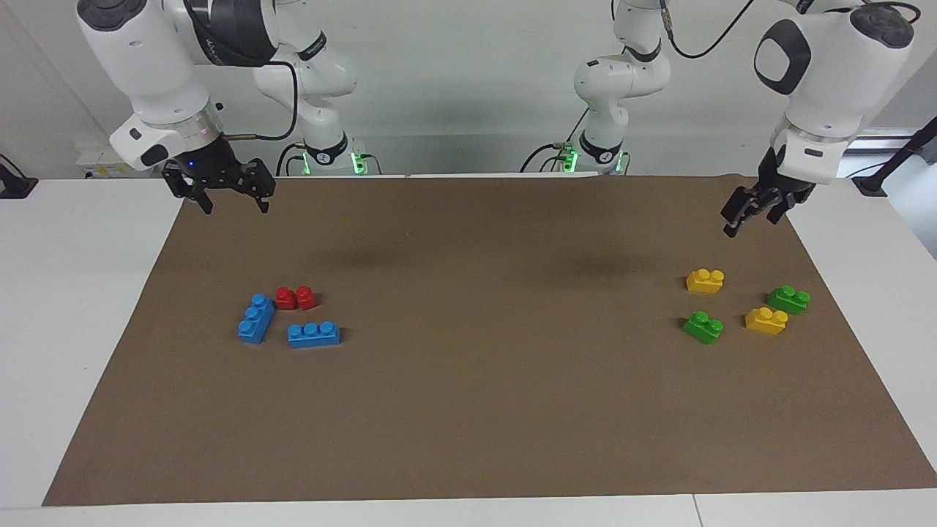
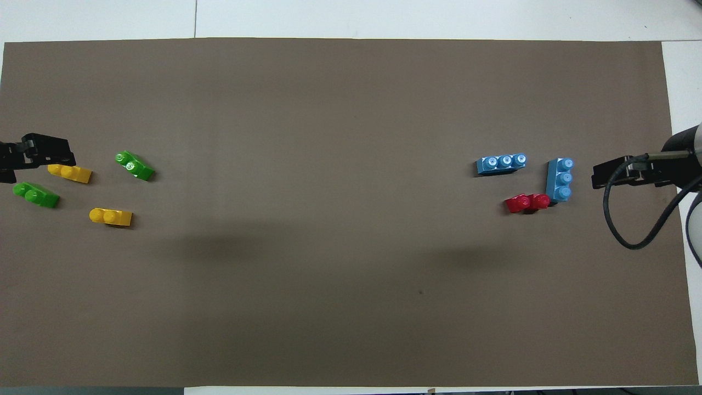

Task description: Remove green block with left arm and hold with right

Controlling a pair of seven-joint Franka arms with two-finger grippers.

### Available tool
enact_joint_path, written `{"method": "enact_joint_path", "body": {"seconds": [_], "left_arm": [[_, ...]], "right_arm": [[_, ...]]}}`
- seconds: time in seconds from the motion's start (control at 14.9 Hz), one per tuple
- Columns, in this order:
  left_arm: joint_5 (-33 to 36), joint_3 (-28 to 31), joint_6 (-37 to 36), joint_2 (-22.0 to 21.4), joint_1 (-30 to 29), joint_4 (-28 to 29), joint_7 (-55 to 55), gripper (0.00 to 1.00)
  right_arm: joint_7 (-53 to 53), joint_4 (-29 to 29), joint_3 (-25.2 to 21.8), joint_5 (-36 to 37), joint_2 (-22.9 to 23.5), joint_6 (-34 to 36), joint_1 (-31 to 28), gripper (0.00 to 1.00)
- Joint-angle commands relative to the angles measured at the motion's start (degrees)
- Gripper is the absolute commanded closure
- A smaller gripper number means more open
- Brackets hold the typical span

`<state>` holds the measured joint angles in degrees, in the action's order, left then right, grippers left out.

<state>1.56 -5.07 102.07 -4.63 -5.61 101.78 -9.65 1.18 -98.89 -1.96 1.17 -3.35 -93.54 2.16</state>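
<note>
Two green blocks lie on the brown mat (image 1: 468, 410) at the left arm's end. One green block (image 1: 703, 326) (image 2: 134, 165) lies farther from the robots. The other green block (image 1: 788, 299) (image 2: 35, 195) lies beside a yellow brick (image 1: 766, 320) (image 2: 69, 173). My left gripper (image 1: 748, 219) (image 2: 22, 164) is open and empty, raised over the mat's edge, apart from all the bricks. My right gripper (image 1: 234, 205) (image 2: 600, 179) is open and empty, raised over the mat's edge at the right arm's end.
A second yellow brick (image 1: 706, 280) (image 2: 111, 216) lies nearer to the robots than the first green block. At the right arm's end lie two blue bricks (image 1: 255, 318) (image 1: 313, 334) and a red brick (image 1: 296, 298).
</note>
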Motion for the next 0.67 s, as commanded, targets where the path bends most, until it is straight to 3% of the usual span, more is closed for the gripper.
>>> {"method": "enact_joint_path", "body": {"seconds": [0.0,0.47,0.61], "left_arm": [[0.55,0.33,-4.76,-3.19,1.66,1.14,5.23,0.00],[-0.15,-0.47,-10.03,-5.65,2.01,-1.31,6.40,0.00],[-3.21,0.06,-12.50,-5.48,1.92,-2.81,6.22,0.00]], "right_arm": [[3.03,0.54,0.47,-0.38,0.27,-0.24,-0.58,0.00],[4.36,2.39,0.55,-0.38,0.80,0.55,-0.40,0.00],[3.84,2.39,0.55,-0.29,0.71,0.55,-0.40,0.00]]}}
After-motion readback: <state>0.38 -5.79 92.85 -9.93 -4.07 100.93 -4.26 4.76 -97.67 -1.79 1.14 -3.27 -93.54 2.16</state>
